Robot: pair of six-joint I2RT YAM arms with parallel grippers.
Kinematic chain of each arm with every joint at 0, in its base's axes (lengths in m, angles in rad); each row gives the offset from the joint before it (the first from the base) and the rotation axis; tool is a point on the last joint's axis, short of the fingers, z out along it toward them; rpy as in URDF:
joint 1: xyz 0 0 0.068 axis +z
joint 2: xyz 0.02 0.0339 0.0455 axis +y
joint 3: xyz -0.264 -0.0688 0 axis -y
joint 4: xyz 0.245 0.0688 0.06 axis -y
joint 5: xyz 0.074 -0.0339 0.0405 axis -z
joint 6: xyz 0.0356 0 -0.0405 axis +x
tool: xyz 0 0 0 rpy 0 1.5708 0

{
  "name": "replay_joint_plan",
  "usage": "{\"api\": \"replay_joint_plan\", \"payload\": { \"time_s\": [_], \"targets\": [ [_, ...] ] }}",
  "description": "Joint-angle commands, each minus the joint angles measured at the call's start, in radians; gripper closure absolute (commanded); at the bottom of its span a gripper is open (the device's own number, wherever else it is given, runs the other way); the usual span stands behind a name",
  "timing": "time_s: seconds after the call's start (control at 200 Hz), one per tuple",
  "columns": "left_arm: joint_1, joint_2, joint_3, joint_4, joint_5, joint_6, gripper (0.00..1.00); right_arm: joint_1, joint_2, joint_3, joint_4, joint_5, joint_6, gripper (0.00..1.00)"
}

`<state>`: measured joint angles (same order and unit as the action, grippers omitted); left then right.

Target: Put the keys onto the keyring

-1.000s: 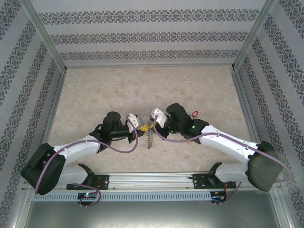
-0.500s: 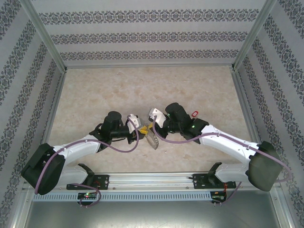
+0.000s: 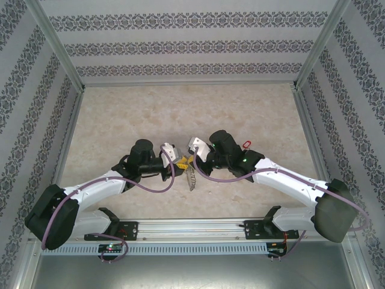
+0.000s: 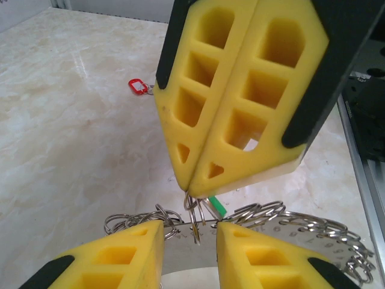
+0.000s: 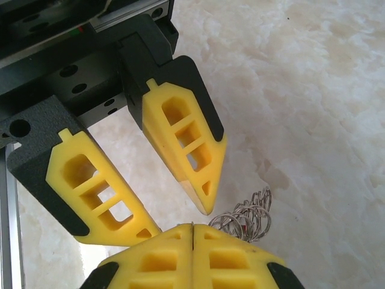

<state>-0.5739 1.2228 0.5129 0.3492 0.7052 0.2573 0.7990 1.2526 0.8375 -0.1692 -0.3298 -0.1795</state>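
Left claw: yellow-padded left gripper (image 4: pixel 189 233) is parted, thin grey metal keyring (image 4: pixel 289 220) across the gap.
Right claw: yellow-padded right gripper (image 4: pixel 195 178) is pressed together; green plastic key (image 4: pixel 215 205) at its tips, grip unclear.
Red key: red-headed key (image 4: pixel 138 86) on the beige marble table (image 4: pixel 66 132), well apart.

**No readable text anywhere, tbh**

Went over all three views and there's no word, brand or number I can actually read. Closest thing is the big thin grey metal hoop (image 4: pixel 198 232). In the left wrist view its flat silvery band has a row of tiny dark marks, way too small to tell if they're characters. The tiny red plastic-headed key (image 4: pixel 137 86) has a paler patch on its head, and I can't tell if anything's written there. The only signs are lights: a small green light (image 3: pixel 247 161) on the black-and-white right arm (image 3: pixel 283 177), plus little red and green lights (image 3: pixel 112 247) on the slotted grey metal rail (image 3: pixel 192 247) at the near edge.
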Motion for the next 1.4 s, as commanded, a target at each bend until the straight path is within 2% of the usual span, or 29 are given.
{"api": "replay_joint_plan", "payload": {
  "time_s": [0.0, 0.41, 0.545, 0.669, 0.844, 1.074, 1.394],
  "targets": [
    [0.002, 0.022, 0.05, -0.039, 0.039, 0.02, 0.72, 0.014, -0.013, 0.041, 0.014, -0.026, -0.011, 1.0],
    [0.002, 0.052, 0.073, -0.076, 0.026, 0.048, 0.8, 0.017, -0.025, 0.035, 0.009, -0.017, -0.011, 1.0],
    [0.002, 0.048, 0.073, -0.084, 0.018, 0.054, 0.87, 0.017, -0.027, 0.033, 0.005, -0.015, -0.012, 1.0],
    [0.001, 0.044, 0.073, -0.084, 0.009, 0.056, 1.0, 0.017, -0.028, 0.029, 0.005, -0.011, -0.01, 1.0],
    [0.001, 0.032, 0.055, -0.05, 0.0, 0.04, 1.0, 0.005, -0.038, -0.001, -0.006, 0.044, 0.014, 1.0],
    [-0.001, 0.013, -0.02, 0.125, -0.003, 0.013, 1.0, -0.032, -0.026, -0.072, 0.048, 0.005, 0.065, 1.0],
    [-0.001, 0.016, -0.013, 0.083, 0.002, 0.022, 1.0, -0.037, -0.001, -0.019, 0.047, -0.049, 0.06, 1.0]
  ]
}}
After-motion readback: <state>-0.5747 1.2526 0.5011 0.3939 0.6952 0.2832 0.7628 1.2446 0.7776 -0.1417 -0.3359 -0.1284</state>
